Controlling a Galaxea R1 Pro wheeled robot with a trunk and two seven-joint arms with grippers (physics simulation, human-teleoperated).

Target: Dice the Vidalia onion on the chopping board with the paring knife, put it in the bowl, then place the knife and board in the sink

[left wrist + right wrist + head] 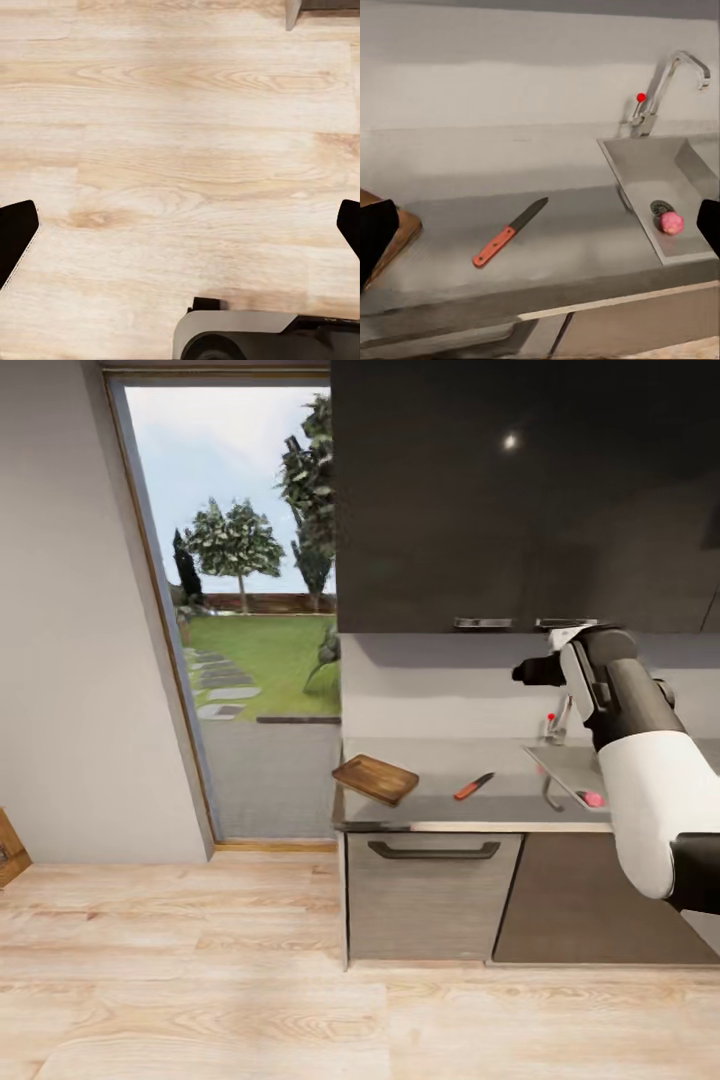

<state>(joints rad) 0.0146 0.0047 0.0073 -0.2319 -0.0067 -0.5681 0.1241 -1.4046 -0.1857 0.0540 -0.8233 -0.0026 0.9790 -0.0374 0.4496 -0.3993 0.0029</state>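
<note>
Here's the kitchen corner: a grey tabletop (440, 765) runs along the wall under dark upper cabinets (520, 490), with a tall glass door (240, 630) opening onto a garden at the left. The chopping board (375, 778) lies at the tabletop's left end, one corner poking past the left edge. Just to its right, apart from it, lies the paring knife (474, 786), red handle toward the front, dark blade angled toward the wall. Further right sits the sink (649, 176), chrome tap (667, 82) with its red dot behind it. And there's the Vidalia onion (671, 223), pink, down in the basin right beside the round drain (661, 207).

The right arm (640, 760) is raised in front of the sink; the right hand (540, 232) faces the tabletop, fingers spread wide apart, nothing between them. The left hand (180, 232) points down at pale wooden floor (180, 135), fingers likewise wide apart and empty, part of the robot's base (247, 337) showing below it.
</note>
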